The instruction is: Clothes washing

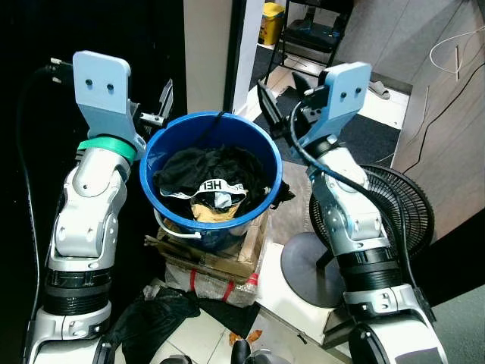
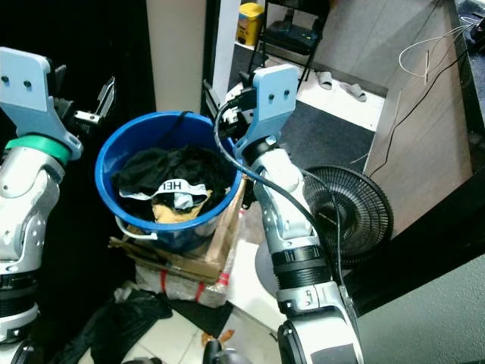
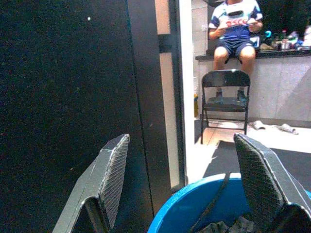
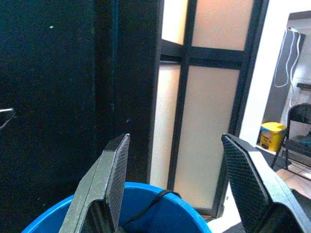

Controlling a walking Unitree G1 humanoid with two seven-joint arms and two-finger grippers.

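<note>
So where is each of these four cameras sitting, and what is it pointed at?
Left eye, right eye: on the head, looking down at the blue bucket of dark clothes; both silver arms show.
Left wrist: along the left gripper, jaws open, over the bucket rim toward a folding chair.
Right wrist: along the right gripper, jaws open, toward a frosted door.
All share the bucket.

A glossy blue plastic bucket (image 1: 261, 163) holds matt black cloth clothes (image 1: 206, 171) and rests on a rough, worn cardboard box (image 1: 227, 258). The arms' silver shells (image 1: 87, 208) look smooth and satiny, their pale blue plates (image 1: 102, 83) matt. Cross-hatched rubbery pads (image 3: 116, 172) line the black fingers. The fan (image 1: 405, 205) shows a dark wire grille; the floor tiles (image 1: 193, 337) shine.
</note>
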